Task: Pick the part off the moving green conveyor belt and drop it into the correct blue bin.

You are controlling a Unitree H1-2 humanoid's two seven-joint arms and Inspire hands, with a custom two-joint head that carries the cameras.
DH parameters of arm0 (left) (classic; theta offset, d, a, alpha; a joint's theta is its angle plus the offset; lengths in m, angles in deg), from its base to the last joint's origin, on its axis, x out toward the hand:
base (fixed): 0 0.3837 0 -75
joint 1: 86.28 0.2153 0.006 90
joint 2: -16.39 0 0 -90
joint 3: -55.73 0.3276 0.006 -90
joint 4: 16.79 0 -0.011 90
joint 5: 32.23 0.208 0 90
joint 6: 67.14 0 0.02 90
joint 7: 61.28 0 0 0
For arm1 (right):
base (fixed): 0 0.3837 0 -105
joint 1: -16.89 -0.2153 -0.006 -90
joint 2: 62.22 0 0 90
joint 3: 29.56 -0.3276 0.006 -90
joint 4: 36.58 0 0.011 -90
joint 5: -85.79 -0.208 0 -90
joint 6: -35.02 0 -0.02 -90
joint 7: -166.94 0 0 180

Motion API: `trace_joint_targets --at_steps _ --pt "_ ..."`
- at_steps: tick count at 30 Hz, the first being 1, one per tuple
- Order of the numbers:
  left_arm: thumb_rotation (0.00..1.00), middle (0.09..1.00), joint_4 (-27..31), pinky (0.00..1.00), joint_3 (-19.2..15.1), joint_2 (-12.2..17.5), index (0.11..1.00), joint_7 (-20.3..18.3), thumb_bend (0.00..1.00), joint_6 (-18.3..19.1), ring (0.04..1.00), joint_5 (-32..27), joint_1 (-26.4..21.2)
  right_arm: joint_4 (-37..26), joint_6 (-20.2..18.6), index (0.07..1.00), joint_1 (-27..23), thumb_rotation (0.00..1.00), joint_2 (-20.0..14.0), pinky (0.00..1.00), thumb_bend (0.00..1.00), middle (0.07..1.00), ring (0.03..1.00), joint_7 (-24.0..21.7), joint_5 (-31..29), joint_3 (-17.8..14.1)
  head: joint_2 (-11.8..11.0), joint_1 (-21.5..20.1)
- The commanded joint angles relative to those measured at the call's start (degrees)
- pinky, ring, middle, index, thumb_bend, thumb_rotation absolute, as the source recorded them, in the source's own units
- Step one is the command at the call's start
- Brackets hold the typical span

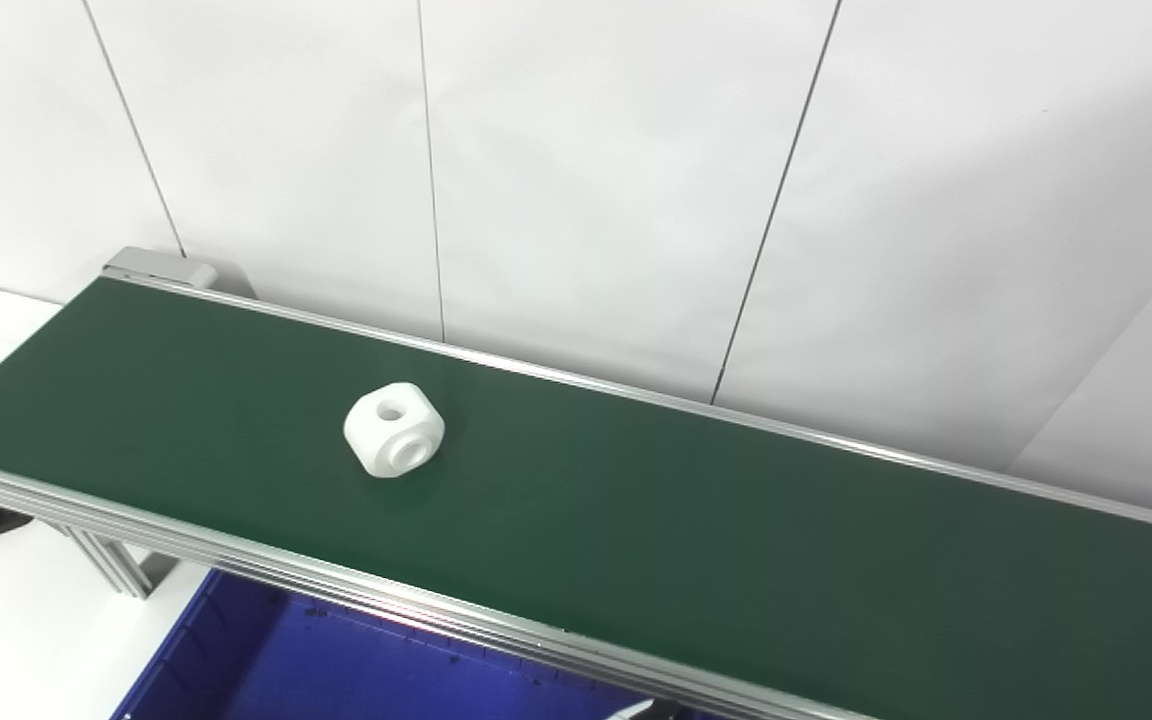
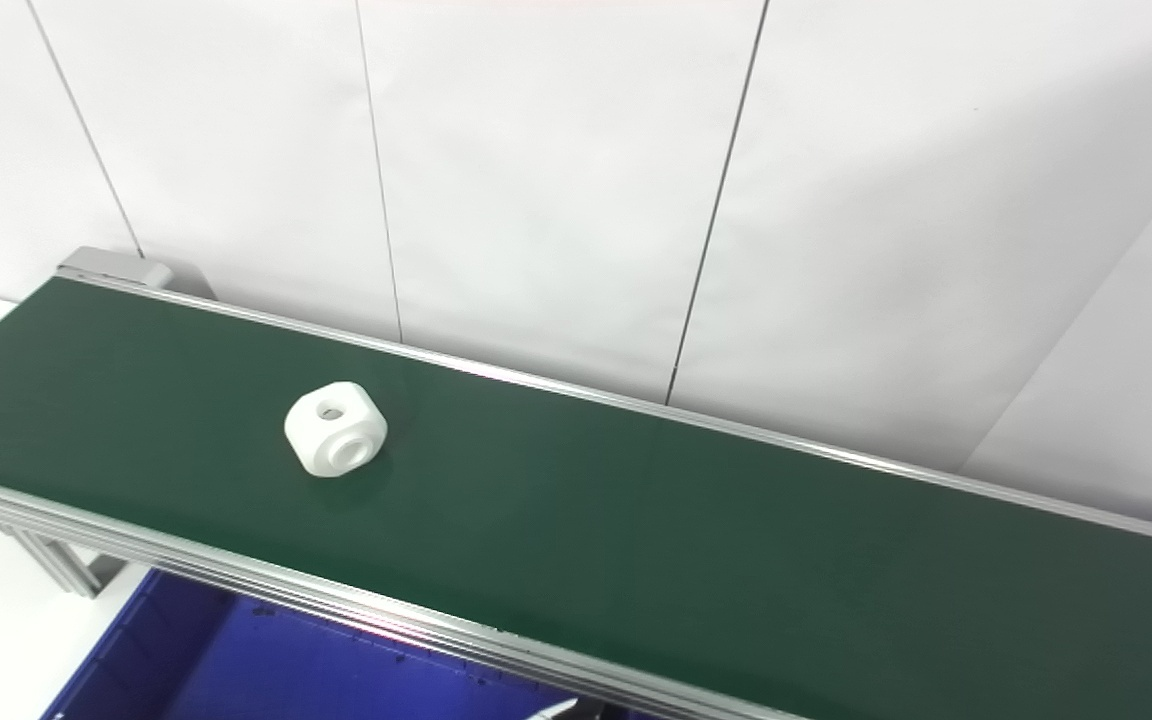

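A white blocky part (image 1: 394, 429) with a round hole on top and a round boss with a hole on its front face lies on the green conveyor belt (image 1: 696, 520), left of the middle. It also shows in the right eye view (image 2: 336, 429). A blue bin (image 1: 316, 665) sits below the belt's near rail at the lower left; only part of its inside shows. Only the tip of one hand is in view.
The belt runs from upper left to lower right between aluminium rails (image 1: 356, 585). A white panelled wall (image 1: 586, 180) stands right behind it. A white table surface (image 1: 6, 610) and a frame leg (image 1: 121, 570) lie at the left. The small pale tip of the hand pokes in at the bottom edge.
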Motion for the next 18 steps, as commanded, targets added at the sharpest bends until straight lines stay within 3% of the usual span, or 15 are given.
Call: trace_joint_targets --at_steps 1,4,9,13,18 --pt "0.75 0.891 6.42 0.81 -0.24 0.03 0.879 -0.76 0.95 -2.05 0.879 -2.78 0.54 -1.69 2.70 1.000 0.54 0.99 -0.06 0.96 0.87 1.000 1.000 -0.82 -0.04 -0.50 0.31 -0.01" --pt "0.69 0.863 12.58 0.77 -1.02 -0.08 0.841 -1.94 0.99 -1.53 0.854 -5.12 1.05 -1.72 2.70 1.000 0.44 0.99 -0.06 0.97 0.87 1.000 1.000 -1.09 0.30 -0.62 0.13 -0.17" --pt "0.57 0.798 22.96 0.67 -4.52 -0.68 0.750 -1.84 0.97 -1.54 0.801 -2.32 -2.06 -1.31 2.70 1.000 -0.18 0.99 0.22 1.00 0.84 1.000 1.000 -1.05 0.86 -0.53 -0.39 0.15" --pt "0.46 0.785 25.08 0.66 -10.91 -0.97 0.724 0.13 0.99 -0.36 0.787 4.11 -7.20 -0.73 2.70 1.000 -0.79 0.98 0.68 1.00 0.81 1.000 1.000 -1.45 0.53 -0.49 -0.61 0.08" --pt "0.42 0.791 23.41 0.67 -17.94 -1.08 0.729 2.07 1.00 2.58 0.794 12.94 -14.10 0.06 2.70 1.000 -1.21 0.95 1.76 1.00 0.80 1.000 1.000 -2.81 -0.75 -1.22 -0.89 -0.42"
